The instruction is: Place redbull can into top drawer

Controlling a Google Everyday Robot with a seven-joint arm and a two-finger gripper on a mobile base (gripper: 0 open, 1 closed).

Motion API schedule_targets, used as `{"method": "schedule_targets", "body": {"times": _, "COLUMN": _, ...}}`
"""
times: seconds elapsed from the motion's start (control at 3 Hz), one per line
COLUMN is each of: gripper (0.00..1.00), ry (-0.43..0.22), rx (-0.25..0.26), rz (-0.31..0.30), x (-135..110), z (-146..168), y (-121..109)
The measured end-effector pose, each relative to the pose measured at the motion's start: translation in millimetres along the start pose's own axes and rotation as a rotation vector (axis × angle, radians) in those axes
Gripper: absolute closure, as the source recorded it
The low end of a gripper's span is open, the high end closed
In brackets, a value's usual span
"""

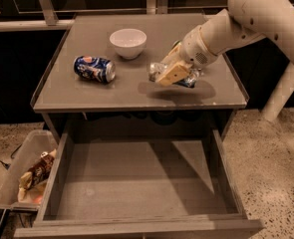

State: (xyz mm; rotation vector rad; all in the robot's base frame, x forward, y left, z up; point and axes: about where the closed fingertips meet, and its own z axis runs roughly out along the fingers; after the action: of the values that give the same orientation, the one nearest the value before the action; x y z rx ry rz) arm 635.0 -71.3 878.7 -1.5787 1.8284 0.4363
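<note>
The redbull can [155, 70] is held on its side just above the grey cabinet top [86, 91], right of centre; its silver end shows left of the fingers and a blue patch shows to their right. My gripper [170, 73] reaches in from the upper right and is shut around the can's middle, with the tan fingers [174, 72] over it. A shadow lies on the top just below the can. The top drawer [136, 183] is pulled fully open below the front edge of the cabinet top, and its flat grey bottom is bare.
A dark blue can [94, 68] lies on its side at the left of the cabinet top. A white bowl [128, 42] stands behind the middle. A clear plastic bin [14, 171] with snack bags [37, 176] sits on the floor left of the drawer.
</note>
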Motion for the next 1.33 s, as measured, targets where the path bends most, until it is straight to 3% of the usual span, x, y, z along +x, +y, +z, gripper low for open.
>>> {"method": "schedule_targets", "body": {"times": 0.67, "gripper": 1.0, "ry": -0.072, "rx": 0.029, "rz": 0.016, "x": 11, "z": -61, "y": 52}}
{"method": "schedule_targets", "body": {"times": 1.33, "gripper": 1.0, "ry": -0.104, "rx": 0.031, "rz": 0.101, "x": 18, "z": -72, "y": 129}}
